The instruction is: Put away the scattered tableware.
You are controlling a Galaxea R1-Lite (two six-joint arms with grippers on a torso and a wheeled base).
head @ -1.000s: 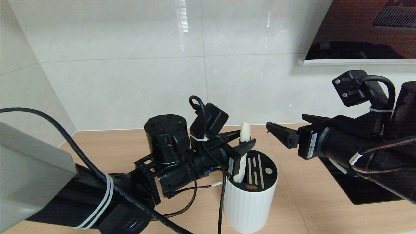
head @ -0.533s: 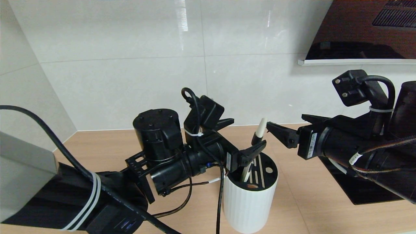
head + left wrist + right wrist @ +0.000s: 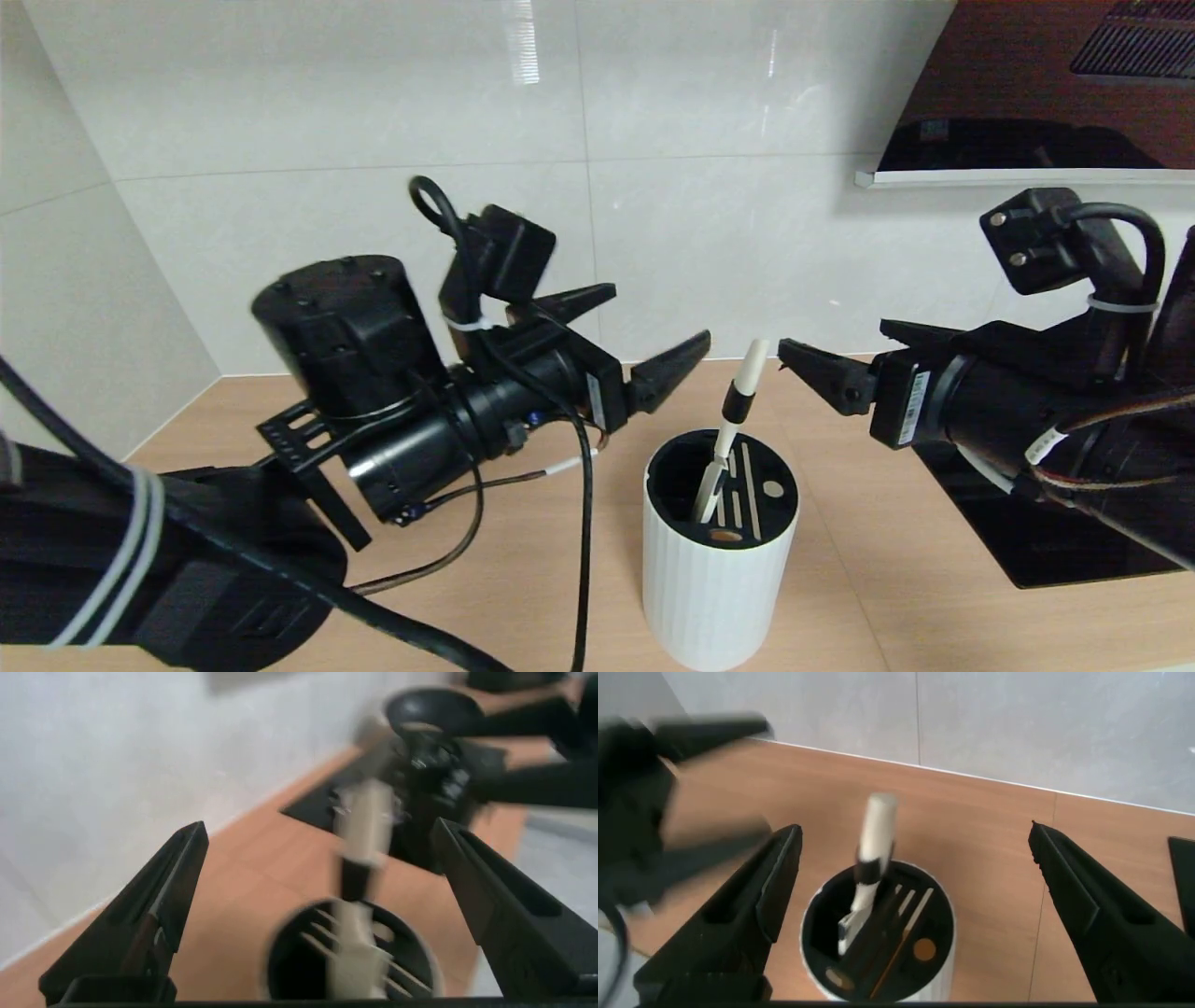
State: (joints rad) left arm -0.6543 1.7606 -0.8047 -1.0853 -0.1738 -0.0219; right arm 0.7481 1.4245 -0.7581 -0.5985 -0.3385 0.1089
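A white ribbed utensil holder (image 3: 717, 569) with a black slotted top stands on the wooden counter. A utensil with a cream handle and black collar (image 3: 733, 420) leans inside it, handle up; it also shows in the left wrist view (image 3: 360, 868) and the right wrist view (image 3: 868, 859). My left gripper (image 3: 627, 338) is open, up and to the left of the holder, nothing between its fingers. My right gripper (image 3: 864, 359) is open too, level with the handle's tip and just to its right. The holder appears below both wrist cameras (image 3: 411, 961) (image 3: 920, 905).
A black cooktop (image 3: 1036, 551) is set into the counter at the right. White tiled walls stand behind and at the left. A dark range hood (image 3: 1046, 93) hangs at the upper right. Bare counter lies left of the holder.
My left gripper has let go of the cream-handled utensil, opened wide and drawn up and back to the left. The utensil now leans in the holder by itself. The right arm shifted slightly right.
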